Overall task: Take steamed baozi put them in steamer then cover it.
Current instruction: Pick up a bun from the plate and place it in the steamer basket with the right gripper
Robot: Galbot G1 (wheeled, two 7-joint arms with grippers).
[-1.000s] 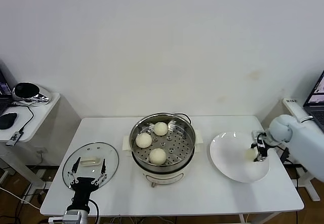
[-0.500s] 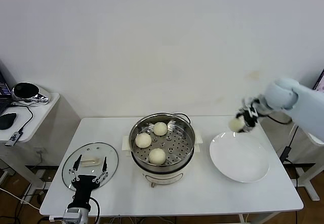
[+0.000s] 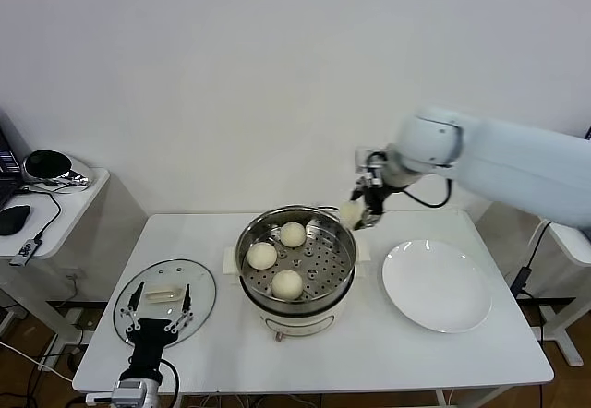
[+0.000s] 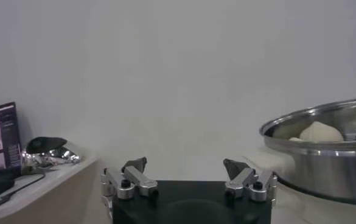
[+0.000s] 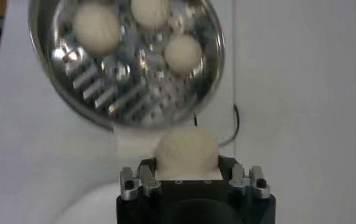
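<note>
Right gripper (image 3: 358, 212) is carrying the fourth small round cream-white baozi (image 3: 350, 213), jaws clamped on the bun and holding it in the air just off the far right rim of the round shiny stainless-steel steamer pot (image 3: 296, 257); the height looks chosen to clear the pot wall before going over the tray. Three cream-white buns (image 3: 287, 283) are sitting on the perforated tray toward its left and near side, so the free spot is looking like the right side, closest to the incoming arm. The flat white plate (image 3: 435, 285) at the table's right is sitting empty. The round clear glass cover with metal rim and white oblong handle (image 3: 164, 299) is lying flat on the white table (image 3: 369, 353) left of the pot. Left gripper (image 3: 159, 325) is waiting at the cover's near edge with jaws spread wide, probably staged for the lid pick.
</note>
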